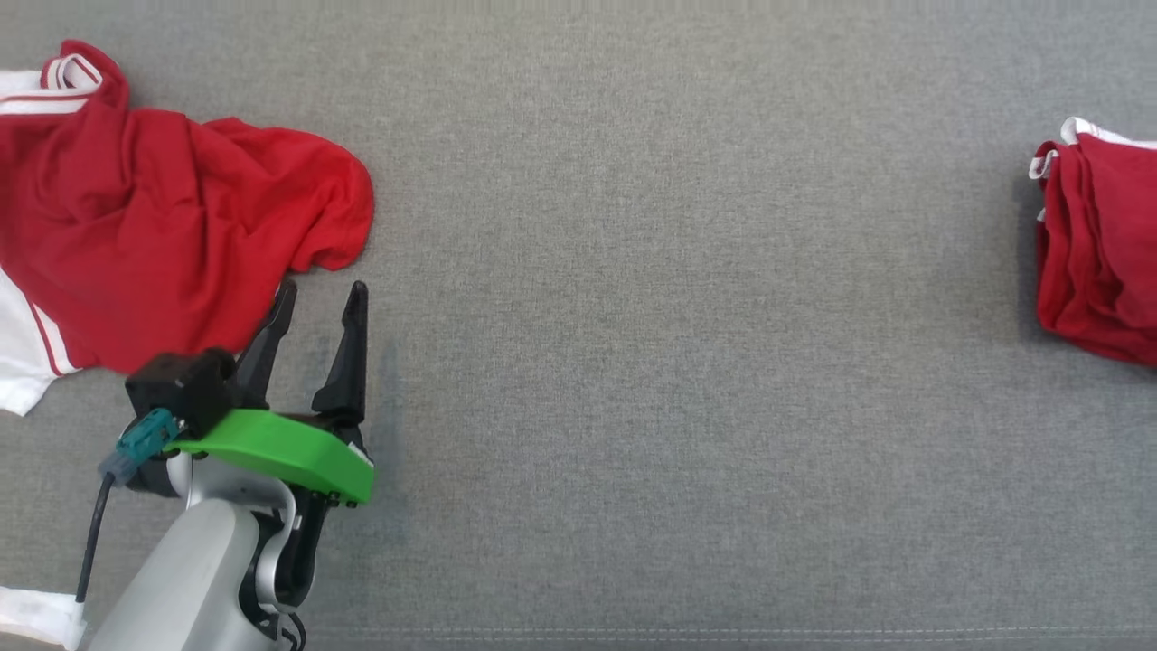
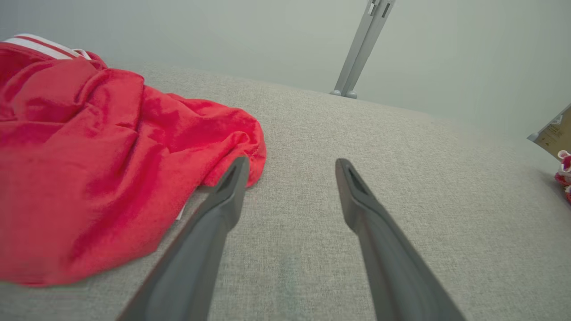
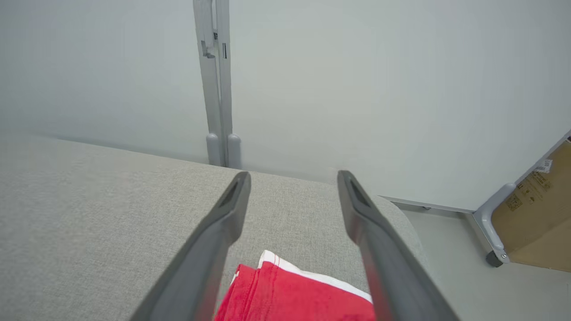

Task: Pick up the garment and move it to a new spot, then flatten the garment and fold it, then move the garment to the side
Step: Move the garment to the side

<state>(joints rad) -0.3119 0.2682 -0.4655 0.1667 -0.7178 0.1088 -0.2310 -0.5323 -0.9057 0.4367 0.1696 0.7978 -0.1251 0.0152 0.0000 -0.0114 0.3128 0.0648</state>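
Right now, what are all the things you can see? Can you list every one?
Crumpled shirt: one, red with white striped sleeves, far left of the surface.
Folded clothes: one pile, red with white trim, far right edge.
Cloth-covered surface: one, grey, under everything.
Metal post: one, pale grey, behind the surface by the wall.
Cardboard box: one, brown, past the surface's end, down by the floor.
Left hand: one, dark fingers with a green guard, open, right next to the crumpled shirt's edge.
Right hand: one, dark fingers, open, over the folded clothes.
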